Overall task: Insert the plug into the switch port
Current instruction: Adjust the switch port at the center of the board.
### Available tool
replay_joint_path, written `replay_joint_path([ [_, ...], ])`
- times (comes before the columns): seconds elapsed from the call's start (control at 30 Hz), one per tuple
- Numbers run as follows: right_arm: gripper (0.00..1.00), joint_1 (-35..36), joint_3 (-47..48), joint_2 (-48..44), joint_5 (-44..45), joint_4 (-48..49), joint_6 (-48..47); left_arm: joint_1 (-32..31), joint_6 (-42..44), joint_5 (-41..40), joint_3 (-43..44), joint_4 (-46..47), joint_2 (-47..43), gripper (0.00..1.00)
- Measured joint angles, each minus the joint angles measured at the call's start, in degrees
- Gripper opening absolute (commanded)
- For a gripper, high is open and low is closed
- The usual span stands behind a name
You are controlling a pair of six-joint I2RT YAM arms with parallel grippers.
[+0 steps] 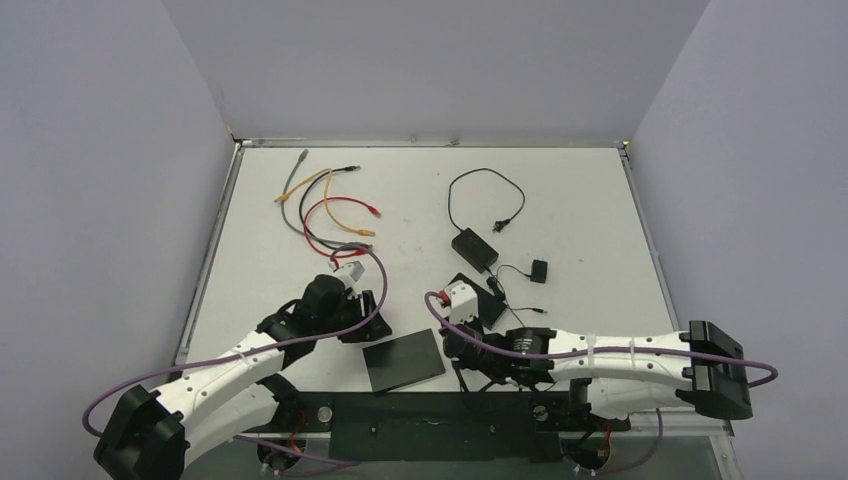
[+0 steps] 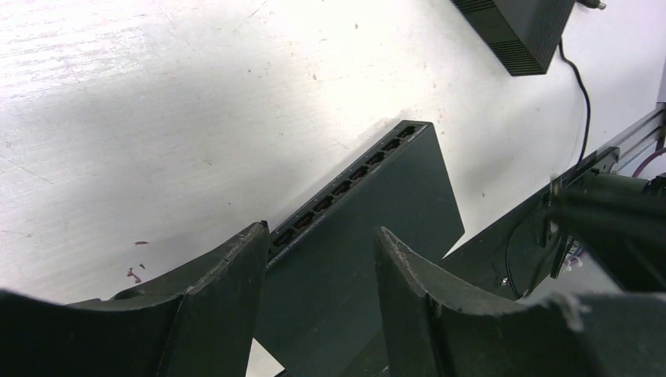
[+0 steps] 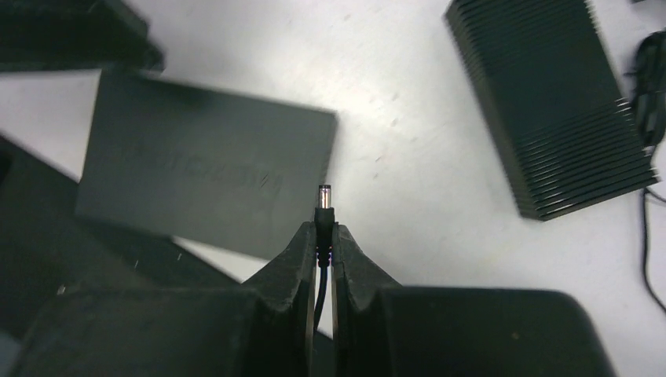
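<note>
The switch (image 1: 403,362) is a flat black box lying near the table's front edge. The left wrist view shows its row of ports (image 2: 345,184) along one long side. My left gripper (image 1: 358,316) is open, with its fingers (image 2: 236,290) apart over the switch's near end (image 2: 377,212) and nothing held. My right gripper (image 1: 452,344) is shut on the black barrel plug (image 3: 323,206), whose metal tip sticks out past the fingertips. The plug hangs just off the switch's right edge (image 3: 204,181), apart from it. Its thin cable runs back between the fingers.
A ribbed black box lies behind the right gripper, also in the right wrist view (image 3: 550,102), and a power brick lies beyond it, with its cord looping back. Coloured network cables (image 1: 325,205) lie at the back left. A black rail (image 1: 430,425) runs along the front edge.
</note>
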Motion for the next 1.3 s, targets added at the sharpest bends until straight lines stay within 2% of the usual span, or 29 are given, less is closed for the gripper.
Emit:
replay_joint_path([
  [0.2,0.00,7.5,-2.9,-2.5,-5.1,-1.0,2.0,0.4,0.2,-0.1,1.2,0.7,4.3,0.49],
  [0.43,0.00,11.3,-7.1,-2.1,-9.0,-0.3,6.1,0.5,1.0,0.8,3.4,2.3,8.2,0.49],
  [0.87,0.00,12.2,-7.5,8.6,-9.9,8.6,8.7,1.0,2.5,3.0,6.5,5.3,13.8,0.49],
  [1.3,0.00,11.7,-7.5,9.7,-4.6,10.7,9.1,1.2,3.0,7.3,9.8,9.5,23.9,0.49],
])
